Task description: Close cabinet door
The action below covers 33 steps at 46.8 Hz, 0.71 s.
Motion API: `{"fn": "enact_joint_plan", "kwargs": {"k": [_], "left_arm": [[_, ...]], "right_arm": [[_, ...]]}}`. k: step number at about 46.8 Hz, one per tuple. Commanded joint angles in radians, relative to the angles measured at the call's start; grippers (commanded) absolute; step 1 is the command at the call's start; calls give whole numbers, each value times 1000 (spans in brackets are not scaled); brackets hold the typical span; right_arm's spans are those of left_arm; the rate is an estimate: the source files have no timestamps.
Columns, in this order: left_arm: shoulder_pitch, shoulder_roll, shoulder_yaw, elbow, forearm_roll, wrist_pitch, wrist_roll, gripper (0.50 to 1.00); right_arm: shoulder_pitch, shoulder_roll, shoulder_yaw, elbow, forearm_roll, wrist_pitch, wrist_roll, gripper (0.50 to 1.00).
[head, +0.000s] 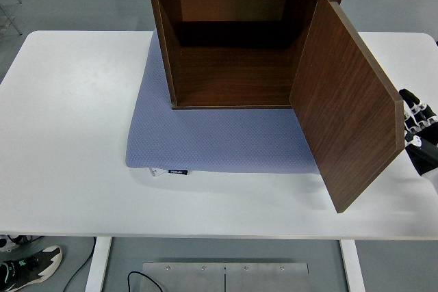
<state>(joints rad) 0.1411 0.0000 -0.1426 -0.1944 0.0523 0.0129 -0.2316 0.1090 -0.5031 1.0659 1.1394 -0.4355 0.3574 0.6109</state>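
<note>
At the right edge of the frame our right hand shows only in part, just beyond the outer face of the door; we cannot tell whether it touches the wood or how it is set. Our left arm is out of view. The door hangs wide open from the right side of the wooden cabinet, swung toward the lower right of the frame. The cabinet sits at upper centre on a blue-grey mat on the white table. We judge we are at the approach stage: next we must press the door's outer face leftward, following its arc round the hinge until it shuts.
</note>
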Motion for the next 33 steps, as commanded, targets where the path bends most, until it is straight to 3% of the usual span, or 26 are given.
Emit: {"fn": "enact_joint_plan", "kwargs": {"k": [1,33], "left_arm": [[0,0,0,0,0,1,0,1000],[12,0,-2,1,-3,10,0,1000]], "right_arm": [[0,-5,0,0,0,0,0,1000],[37,-23,0,0,0,3,0,1000]]}}
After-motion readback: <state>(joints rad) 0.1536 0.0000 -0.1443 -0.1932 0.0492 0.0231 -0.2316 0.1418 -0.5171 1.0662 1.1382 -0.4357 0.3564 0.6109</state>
